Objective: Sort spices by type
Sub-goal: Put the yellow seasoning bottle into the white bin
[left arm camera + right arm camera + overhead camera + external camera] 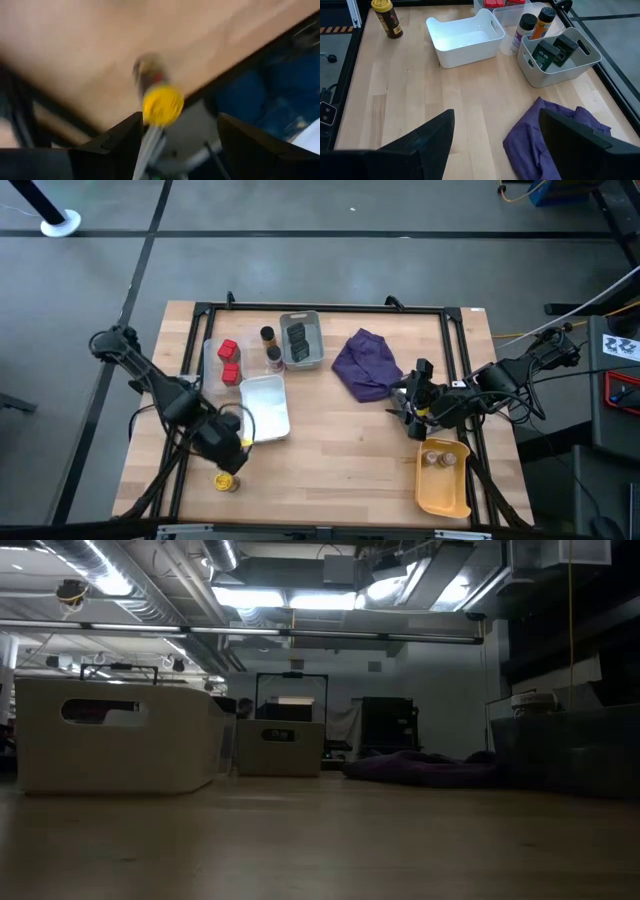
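Ahead of left claw (175, 137) (open): yellow-capped jar (156, 90).

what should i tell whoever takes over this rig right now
Left gripper: near the table's front left edge, over a yellow-capped jar standing on the bare wood; open, jar not gripped.
Right gripper: open, empty, beside the purple cloth.
Sorted so far: two red tins in the clear tray; two dark tins in the grey tray; two jars in the yellow tray.
Left: the yellow-capped jar, plus two jars standing between the clear and grey trays. The white tray holds nothing.
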{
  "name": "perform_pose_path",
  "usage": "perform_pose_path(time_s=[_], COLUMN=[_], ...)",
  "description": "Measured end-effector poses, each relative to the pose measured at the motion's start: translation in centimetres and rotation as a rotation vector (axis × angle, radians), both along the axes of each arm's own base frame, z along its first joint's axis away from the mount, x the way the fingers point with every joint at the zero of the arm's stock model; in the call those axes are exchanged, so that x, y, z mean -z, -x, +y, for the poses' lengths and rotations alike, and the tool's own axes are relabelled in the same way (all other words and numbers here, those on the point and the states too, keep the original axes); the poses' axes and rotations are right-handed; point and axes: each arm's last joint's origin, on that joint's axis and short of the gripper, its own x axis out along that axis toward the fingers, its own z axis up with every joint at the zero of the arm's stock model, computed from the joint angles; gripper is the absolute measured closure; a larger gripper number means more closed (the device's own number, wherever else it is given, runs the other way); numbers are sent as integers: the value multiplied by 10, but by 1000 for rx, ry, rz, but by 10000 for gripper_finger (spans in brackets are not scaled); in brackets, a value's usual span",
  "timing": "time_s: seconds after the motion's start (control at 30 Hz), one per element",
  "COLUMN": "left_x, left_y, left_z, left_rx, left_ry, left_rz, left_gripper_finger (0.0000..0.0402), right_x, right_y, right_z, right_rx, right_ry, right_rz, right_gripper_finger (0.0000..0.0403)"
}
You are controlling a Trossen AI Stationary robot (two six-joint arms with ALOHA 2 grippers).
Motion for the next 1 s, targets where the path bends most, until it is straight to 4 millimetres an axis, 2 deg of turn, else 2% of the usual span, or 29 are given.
perform_pose_path(time_s=[0.17,0.33,0.47,0.67,1.0], left_x=[9,14,15,15,15], left_y=[6,10,10,9,9], left_z=[-23,-33,-33,-32,-32], left_rx=[-24,-69,-66,79,63], left_ry=[98,89,87,38,33], left_rz=[169,227,228,139,138], left_gripper_finger=[162,162,162,162,162], right_x=[0,0,0,0,0], right_y=[0,0,0,0,0], right_z=[0,0,0,0,0], right_rx=[0,0,0,0,0], right_ry=[0,0,0,0,0], right_rz=[0,0,0,0,0], right_gripper_finger=[116,116,116,116,116])
